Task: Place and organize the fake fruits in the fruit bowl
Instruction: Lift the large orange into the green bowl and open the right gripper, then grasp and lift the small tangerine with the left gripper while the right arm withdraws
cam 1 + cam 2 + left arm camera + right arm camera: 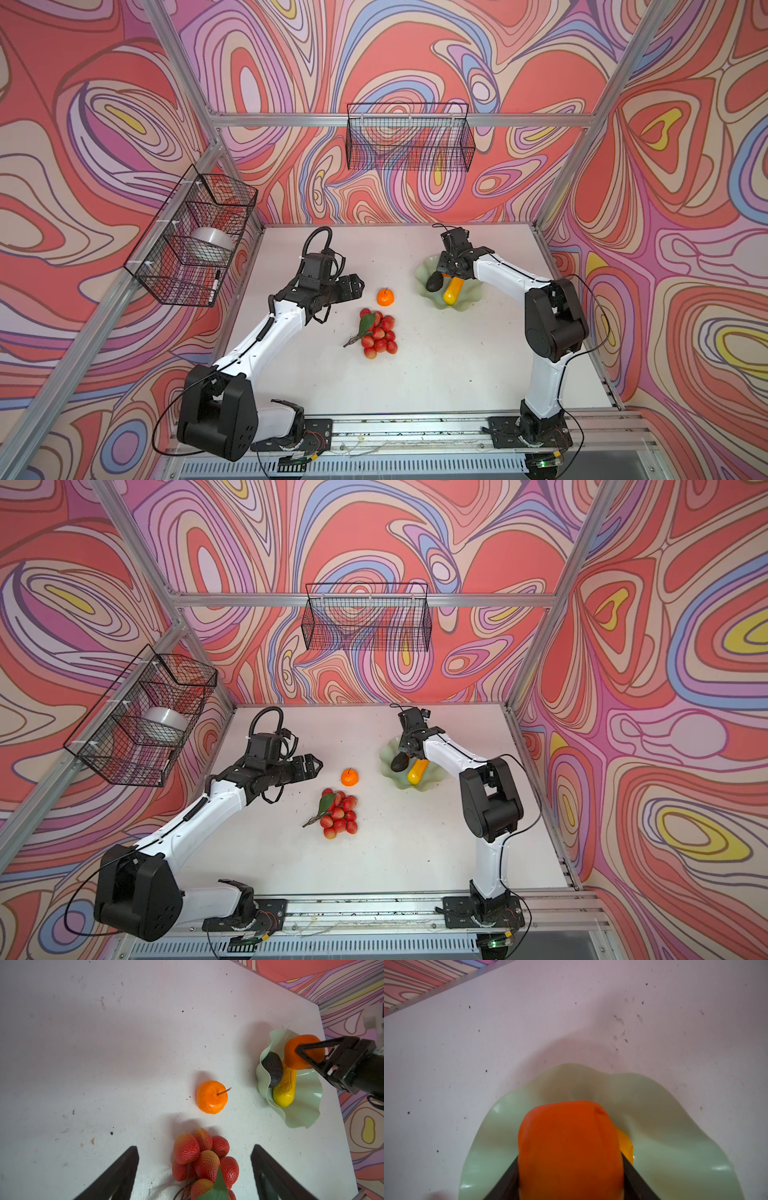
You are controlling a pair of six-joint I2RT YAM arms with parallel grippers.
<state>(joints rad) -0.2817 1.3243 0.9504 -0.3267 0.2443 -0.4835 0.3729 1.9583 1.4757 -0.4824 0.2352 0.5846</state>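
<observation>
Right wrist camera, close up: the right gripper [305, 1053] has its jaws clamped on either side of the large orange [569, 1147], held over the pale green fruit bowl [675, 1136]; whether fruit touches bowl is hard to tell. Inside the bowl lie the avocado [273, 1071] and the yellow-orange fruit [285, 1086], touching. On the white table [436, 374] sit the small stemmed orange [385, 296] and, just beside it, the red cluster [379, 334]. The left gripper [358, 286], jaws spread wide and empty, hovers near both.
</observation>
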